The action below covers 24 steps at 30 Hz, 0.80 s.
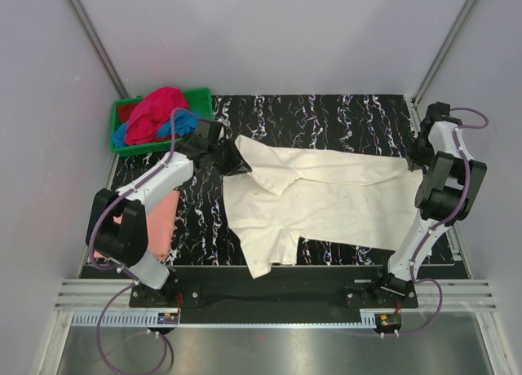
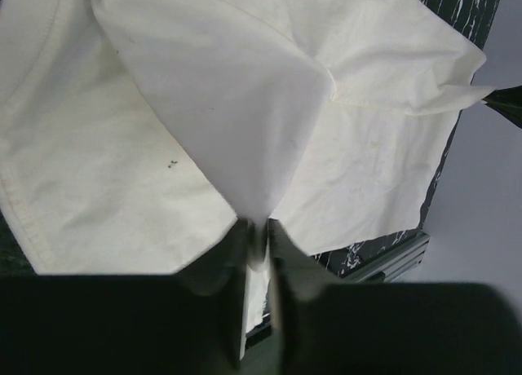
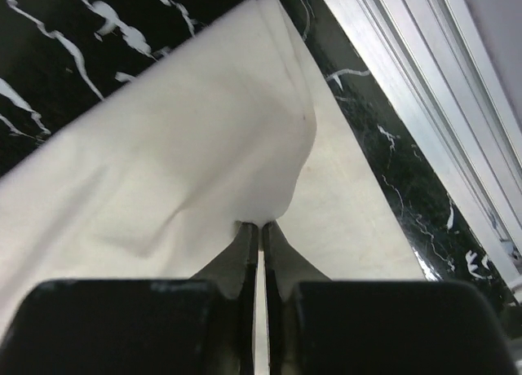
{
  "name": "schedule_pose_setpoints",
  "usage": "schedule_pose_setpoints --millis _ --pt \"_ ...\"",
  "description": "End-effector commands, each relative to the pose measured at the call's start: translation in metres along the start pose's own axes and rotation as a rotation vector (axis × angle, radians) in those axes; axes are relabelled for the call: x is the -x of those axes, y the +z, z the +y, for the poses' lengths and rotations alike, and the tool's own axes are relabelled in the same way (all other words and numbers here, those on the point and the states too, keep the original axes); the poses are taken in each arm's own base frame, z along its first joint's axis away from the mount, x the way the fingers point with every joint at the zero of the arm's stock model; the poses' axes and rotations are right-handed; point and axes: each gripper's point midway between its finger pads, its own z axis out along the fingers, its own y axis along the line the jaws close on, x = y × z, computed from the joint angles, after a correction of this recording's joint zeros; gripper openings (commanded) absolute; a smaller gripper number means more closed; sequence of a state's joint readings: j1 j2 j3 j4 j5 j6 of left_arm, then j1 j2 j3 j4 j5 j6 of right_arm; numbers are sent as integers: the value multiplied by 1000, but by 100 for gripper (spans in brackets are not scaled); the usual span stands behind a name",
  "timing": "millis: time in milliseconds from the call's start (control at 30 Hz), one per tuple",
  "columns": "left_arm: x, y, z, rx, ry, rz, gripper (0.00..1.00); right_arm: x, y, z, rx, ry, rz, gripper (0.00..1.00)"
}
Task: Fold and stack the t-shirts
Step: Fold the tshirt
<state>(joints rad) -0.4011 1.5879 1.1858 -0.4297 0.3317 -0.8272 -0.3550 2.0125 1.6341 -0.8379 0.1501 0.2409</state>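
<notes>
Nearest, on the left by my arm, lies one salmon-pink t-shirt (image 1: 159,220). One cream t-shirt (image 1: 326,204) spreads over the middle of the table (image 1: 326,114). My left claw (image 1: 231,156) is clamped on its far left part and my right claw (image 1: 414,159) on its right edge. The wrist views show only that pinched cloth. Only the top view shows the far-left green crate (image 1: 201,94), which holds one magenta-red t-shirt (image 1: 155,110) and one blue t-shirt (image 1: 183,124).
</notes>
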Motion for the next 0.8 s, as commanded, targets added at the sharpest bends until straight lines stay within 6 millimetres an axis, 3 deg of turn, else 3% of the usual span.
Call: schedule_pose_setpoints --millis 0,33,67,100,133,167,300,433,467,533,567,633,767 --pt "-5 -3 -3 -22 57 23 26 -10 -11 -22 -93 14 8 7" --pt "-4 -5 -3 -17 69 18 34 -12 -12 -27 -118 13 11 13" --pt "-2 -11 -5 -19 114 3 43 -19 -14 -35 -151 16 14 34" --pt "0 -16 0 14 136 -14 56 -19 -15 -36 -155 19 8 44" --pt "3 -21 2 33 162 -29 62 -19 -18 -36 -152 22 -1 50" --pt "5 -29 6 59 217 -41 66 -16 -23 -35 -139 23 -20 56" --pt "43 -44 -1 92 368 -161 75 18 -35 -20 -74 33 -106 61" --pt "83 -30 -18 52 461 -170 74 41 -31 4 33 26 -135 63" --pt "96 -19 -20 72 492 -143 66 47 -31 7 45 21 -139 63" --pt "110 -6 -16 123 511 -129 64 51 -31 9 49 12 -151 63" --pt "118 9 -10 155 514 -109 63 54 -30 10 54 3 -161 63" --pt "123 35 8 196 475 -68 57 57 -28 9 43 0 -156 61" --pt "127 62 20 178 364 -50 47 59 -18 15 65 43 -153 58"
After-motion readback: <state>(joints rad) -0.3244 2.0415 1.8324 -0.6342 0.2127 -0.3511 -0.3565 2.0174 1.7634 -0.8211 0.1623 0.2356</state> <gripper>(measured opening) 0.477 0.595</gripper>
